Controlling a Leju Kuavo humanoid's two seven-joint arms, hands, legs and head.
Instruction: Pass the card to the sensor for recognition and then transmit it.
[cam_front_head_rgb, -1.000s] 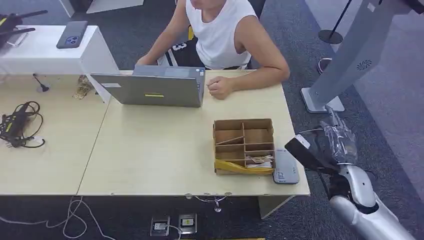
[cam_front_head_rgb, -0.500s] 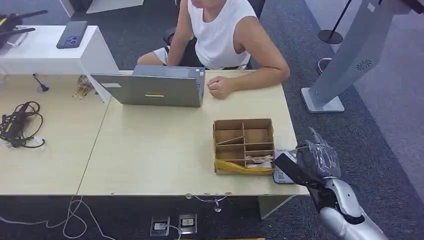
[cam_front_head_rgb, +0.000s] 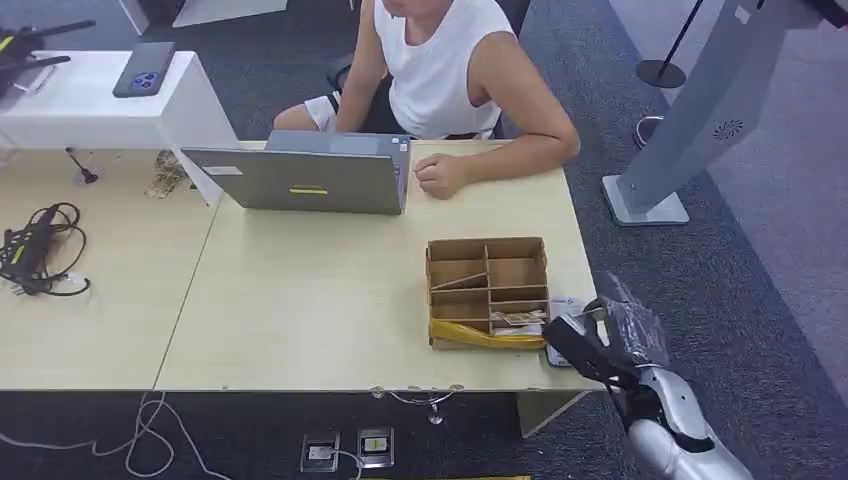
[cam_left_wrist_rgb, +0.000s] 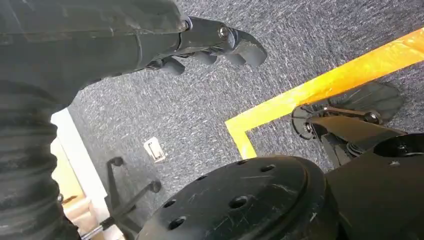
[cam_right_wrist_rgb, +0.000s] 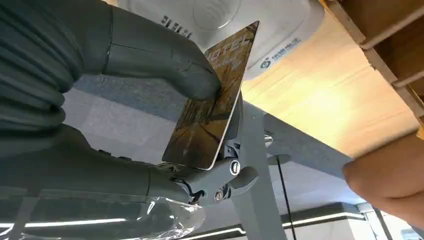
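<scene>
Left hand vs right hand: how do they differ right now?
The right hand pinches the brown printed card between thumb and fingers; the left hand holds nothing, its fingers curled in. The right hand is over the white card sensor at the wooden desk's corner; the left hand is above grey carpet. Both are grey.

The pale wooden table (cam_front_head_rgb: 330, 300) carries a laptop (cam_front_head_rgb: 300, 178), a compartmented cardboard box (cam_front_head_rgb: 488, 290) and the sensor (cam_front_head_rgb: 562, 306)
</scene>
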